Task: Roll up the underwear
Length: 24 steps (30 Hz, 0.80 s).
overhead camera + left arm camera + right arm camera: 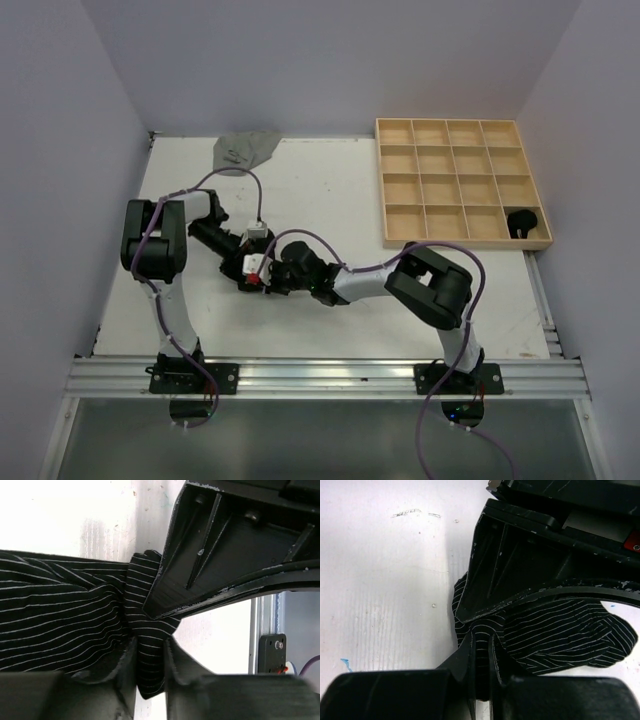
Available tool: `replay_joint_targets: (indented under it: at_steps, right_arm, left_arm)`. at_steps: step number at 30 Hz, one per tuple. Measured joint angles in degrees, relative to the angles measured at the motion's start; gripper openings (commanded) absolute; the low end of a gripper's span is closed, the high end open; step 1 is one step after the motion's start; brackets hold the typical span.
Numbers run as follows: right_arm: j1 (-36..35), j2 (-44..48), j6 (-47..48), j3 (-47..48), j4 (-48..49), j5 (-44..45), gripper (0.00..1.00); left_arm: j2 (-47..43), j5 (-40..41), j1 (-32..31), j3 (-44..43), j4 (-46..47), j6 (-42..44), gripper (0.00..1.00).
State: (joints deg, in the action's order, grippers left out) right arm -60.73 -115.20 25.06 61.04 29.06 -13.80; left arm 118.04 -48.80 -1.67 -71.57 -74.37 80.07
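Left of the middle of the bench (330, 190) both pincers meet over the striped briefs (560, 635), bunched on the white surface. The left pincer (150, 655) is opening around a narrow fold of the cloth, and the right pincer (481, 650) is clamped on another fold close by. Grey briefs (243, 150) lie at the far edge. A black roll (524, 222) sits in the near-right corner compartment of the tray (450, 122).

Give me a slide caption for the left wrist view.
Left end effector opens around a fold of black pinstriped underwear beside the right end effector.
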Motion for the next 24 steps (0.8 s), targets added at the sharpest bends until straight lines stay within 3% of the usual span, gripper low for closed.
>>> replay_joint_targets:
  at_steps: [5,6,9,15,20,22,23,24]
  right_arm:
    - [0.50,-0.76,-4.37,3.69,-5.27,-1.84,0.00]
    - [0.79,-1.42,-5.92,5.14,-6.82,-2.45,0.00]
    - [2.45,-3.89,-11.56,10.03,-10.64,-5.11,0.00]
    - [7.17,-7.96,-25.33,16.09,-15.13,-13.57,0.00]
    - [10.58,-12.94,-35.87,22.27,-18.16,-21.46,0.00]
    - [11.30,-15.43,-38.64,25.86,-20.04,-23.54,0.00]
    - [11.56,-16.76,-40.09,27.69,-20.87,-24.70,0.00]
    - [11.74,-17.94,-41.44,29.40,-21.57,-25.59,0.00]
  left_arm:
    - [-2.01,0.76,0.90,0.02,0.61,0.22,0.44]
    - [-2.93,0.74,1.75,0.02,1.03,0.50,0.50]
    - [-7.15,0.66,6.08,-0.17,3.65,1.92,0.54]
    - [-21.05,-0.79,16.94,0.57,8.70,3.69,0.56]
    - [-35.47,-1.95,21.57,6.47,12.46,3.69,0.68]
    - [-40.87,-2.10,22.16,9.05,13.77,3.80,0.86]
    - [-43.89,-2.40,22.29,10.25,14.21,3.39,0.89]
    - [-46.29,-3.02,22.29,11.17,15.04,2.36,1.00]
